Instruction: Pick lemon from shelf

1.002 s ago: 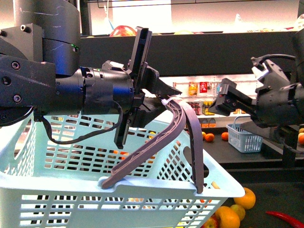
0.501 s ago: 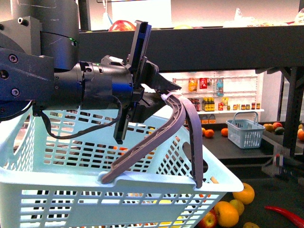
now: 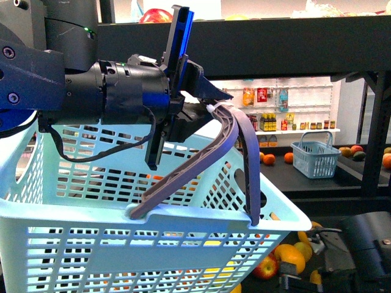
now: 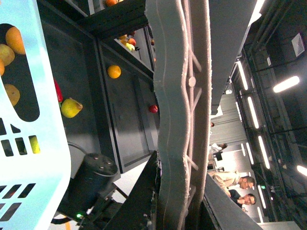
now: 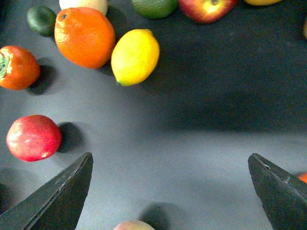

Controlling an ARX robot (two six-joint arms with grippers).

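Dark shelf [image 5: 192, 120], lemon [image 5: 135, 56] beside orange [image 5: 84, 36], pale basket [image 3: 153, 223] gripped by handle [image 3: 247, 171]

The lemon [image 5: 135, 56] (bright yellow, oval, smooth-skinned) lies on its side, whole, on a dark matte tray of the black metal-framed shelf [image 5: 201, 120].

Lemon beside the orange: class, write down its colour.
Yellow; the lemon shows best in the right wrist view.
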